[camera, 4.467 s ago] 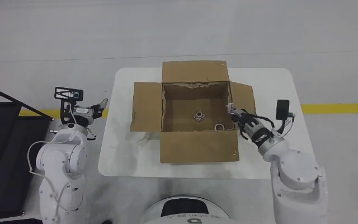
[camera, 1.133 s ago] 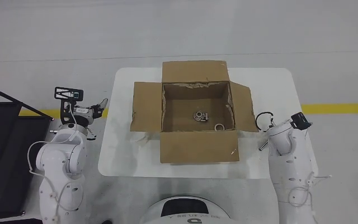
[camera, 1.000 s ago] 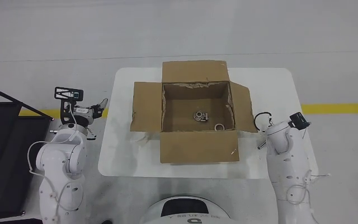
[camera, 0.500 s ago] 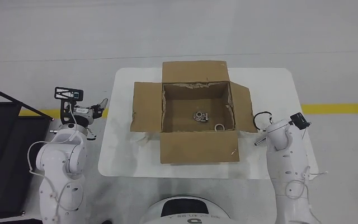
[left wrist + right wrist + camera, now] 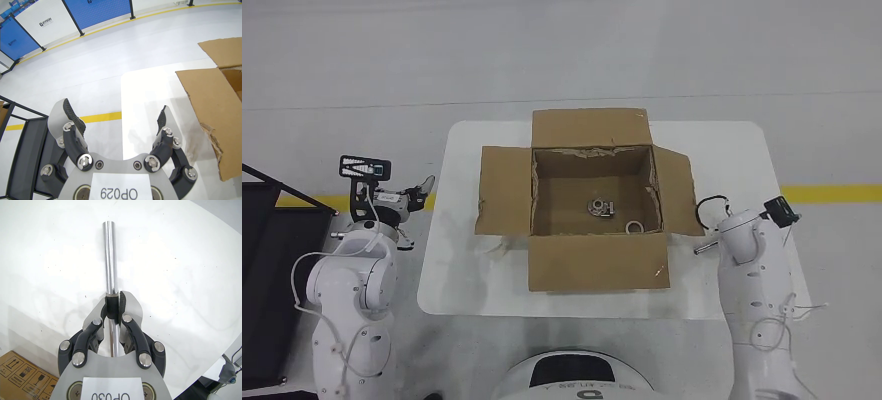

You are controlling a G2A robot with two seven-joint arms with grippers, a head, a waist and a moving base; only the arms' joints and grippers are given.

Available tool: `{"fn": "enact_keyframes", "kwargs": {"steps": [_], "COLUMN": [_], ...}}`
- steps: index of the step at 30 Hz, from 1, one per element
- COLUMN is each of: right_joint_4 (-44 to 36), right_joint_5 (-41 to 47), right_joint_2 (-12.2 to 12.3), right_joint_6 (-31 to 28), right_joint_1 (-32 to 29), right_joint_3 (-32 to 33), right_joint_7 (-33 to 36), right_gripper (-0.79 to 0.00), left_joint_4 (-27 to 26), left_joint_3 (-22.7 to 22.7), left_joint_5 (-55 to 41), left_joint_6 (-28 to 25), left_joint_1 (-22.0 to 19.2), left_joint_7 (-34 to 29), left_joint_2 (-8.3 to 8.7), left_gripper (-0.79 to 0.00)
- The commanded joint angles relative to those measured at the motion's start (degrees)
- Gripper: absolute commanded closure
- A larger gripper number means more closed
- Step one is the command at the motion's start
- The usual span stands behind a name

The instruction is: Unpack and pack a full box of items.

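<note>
Gripping a polished metal rod (image 5: 110, 256), the right gripper (image 5: 113, 307) has its dark rubber pads pressed against either side of the shaft. The longer bright length sticks out ahead of the fingers and a shorter stretch runs back toward the palm. The rod hangs over the white table (image 5: 179, 266), on the right-hand side of the open cardboard box (image 5: 592, 262). From above, its tip (image 5: 703, 246) shows just beside the box's right flap. Whether it touches the tabletop cannot be told.

The rod looks stiff and probably heavy for its thickness, with a mirror-smooth surface that would slip easily under a light squeeze. Because the hold sits off centre, the long end is likely to sag or swivel between the pads. A firm pinch nearer the middle, square across the shaft, would carry it better. Being round, it may roll once it is laid down. It seems sturdy, though it could dent the cardboard.

A small metal part (image 5: 600, 207) and a pale ring (image 5: 635, 227) lie on the box floor. The left gripper (image 5: 115, 106) is spread wide with nothing in it, off the table's left edge.
</note>
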Motion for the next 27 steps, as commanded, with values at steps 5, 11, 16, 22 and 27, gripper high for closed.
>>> {"fn": "enact_keyframes", "kwargs": {"steps": [5,11,16,22,27], "right_joint_4": [1.1,-5.2,-15.2,-25.1,-33.5], "right_joint_5": [-1.9,1.6,12.0,29.2,45.1], "right_joint_2": [-0.2,-0.3,-1.0,-3.0,-4.8], "right_joint_6": [0.0,-0.6,-3.5,-10.1,-20.7], "right_joint_1": [0.6,-1.7,-7.0,-14.1,-21.6], "right_joint_3": [-0.9,1.3,6.2,11.1,13.8], "right_joint_7": [0.8,1.0,-4.0,-16.8,-25.6], "right_gripper": [0.0,0.0,0.0,0.0,0.0], "left_joint_4": [0.0,0.0,0.0,0.0,0.0], "left_joint_3": [0.0,0.0,0.0,0.0,0.0], "left_joint_5": [0.0,0.0,0.0,0.0,0.0], "left_joint_6": [0.0,0.0,0.0,0.0,0.0], "left_joint_1": [0.0,0.0,0.0,0.0,0.0], "left_joint_7": [0.0,0.0,0.0,0.0,0.0], "left_joint_2": [0.0,0.0,0.0,0.0,0.0], "left_gripper": [-0.785,-0.785,-0.785,-0.785,-0.785]}}
